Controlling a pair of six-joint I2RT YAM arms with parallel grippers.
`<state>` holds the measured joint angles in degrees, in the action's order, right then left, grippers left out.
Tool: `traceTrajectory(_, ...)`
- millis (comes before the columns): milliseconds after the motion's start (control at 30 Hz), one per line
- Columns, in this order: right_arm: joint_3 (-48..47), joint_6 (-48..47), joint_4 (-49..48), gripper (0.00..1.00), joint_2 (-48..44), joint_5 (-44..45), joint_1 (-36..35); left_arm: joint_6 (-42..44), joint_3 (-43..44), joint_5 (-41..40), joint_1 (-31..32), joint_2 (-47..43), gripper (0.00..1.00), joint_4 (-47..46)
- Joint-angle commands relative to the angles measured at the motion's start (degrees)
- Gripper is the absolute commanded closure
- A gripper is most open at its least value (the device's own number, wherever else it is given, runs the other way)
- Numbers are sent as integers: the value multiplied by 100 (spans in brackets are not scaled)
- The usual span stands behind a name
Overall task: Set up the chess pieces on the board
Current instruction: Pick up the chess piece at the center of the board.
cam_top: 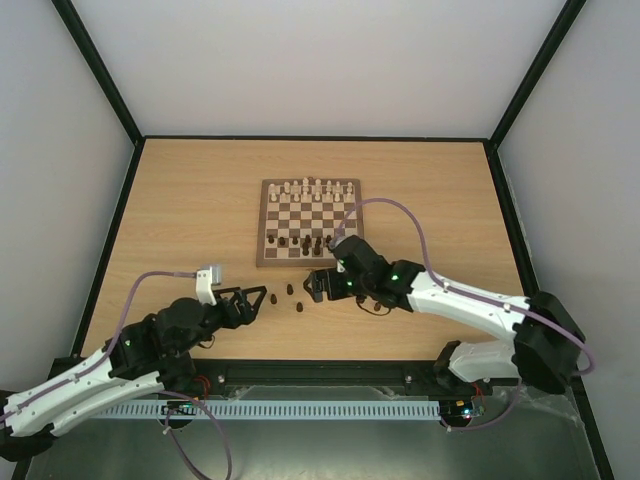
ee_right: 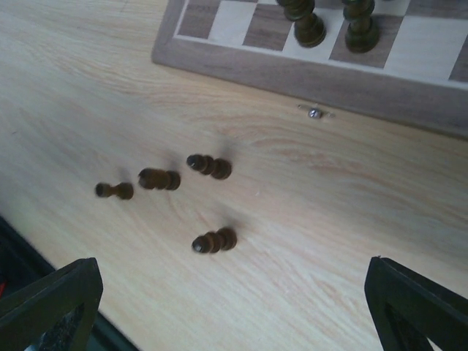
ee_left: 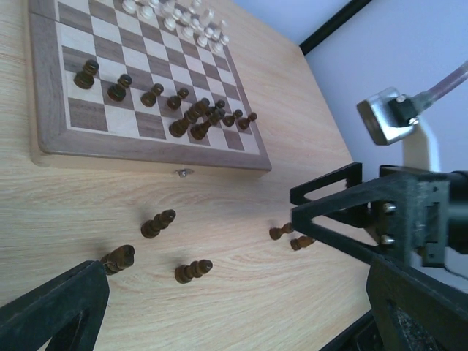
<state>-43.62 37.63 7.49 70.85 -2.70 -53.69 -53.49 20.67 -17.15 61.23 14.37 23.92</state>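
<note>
Loose tiny dark brown wooden chess pieces (ee_right: pixel 208 166) sit on the light wooden desk (cam_top: pixel 180 200) just before the checkered wooden board (cam_top: pixel 263 222), others on it; judged light, rigid, easily tipped, best pinched mid-body; left claw (cam_top: pixel 258 302) and right claw (cam_top: pixel 316 286) both agape, empty.

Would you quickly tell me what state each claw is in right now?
Left claw: open, holding nothing.
Right claw: open, holding nothing.
</note>
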Motion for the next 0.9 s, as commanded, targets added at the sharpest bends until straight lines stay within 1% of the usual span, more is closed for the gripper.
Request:
traceTrajectory(0, -446, -299, 151, 2, 621, 762, -165, -246, -165, -401, 22, -393, 0, 185)
traceTrajectory(100, -625, -371, 207, 6, 966, 1073, -301, -280, -177, -564, 21, -454, 0, 243)
traceTrajectory(167, -716, -402, 232, 12, 1143, 1288, -402, -283, -141, -610, 16, -427, 0, 264)
traceTrajectory(267, -836, -429, 284, 18, 1264, 1583, -542, -275, -45, -655, 25, -347, 0, 316)
traceTrajectory(400, -903, -475, 343, 28, 1197, 1752, -694, -297, -20, -681, 21, -286, 1, 343)
traceTrajectory(467, -913, -479, 414, 32, 1054, 1792, -753, -325, -19, -710, 15, -292, 0, 367)
traceTrajectory(567, -791, -454, 490, 34, 713, 1825, -855, -318, 1, -744, 21, -279, 1, 336)
traceTrajectory(667, -601, -449, 510, 35, 402, 1559, -910, -284, 93, -801, 18, -183, 1, 300)
traceTrajectory(867, -628, -546, 782, 37, 316, 1486, -1200, -104, 529, -1104, 17, 359, 1, 287)
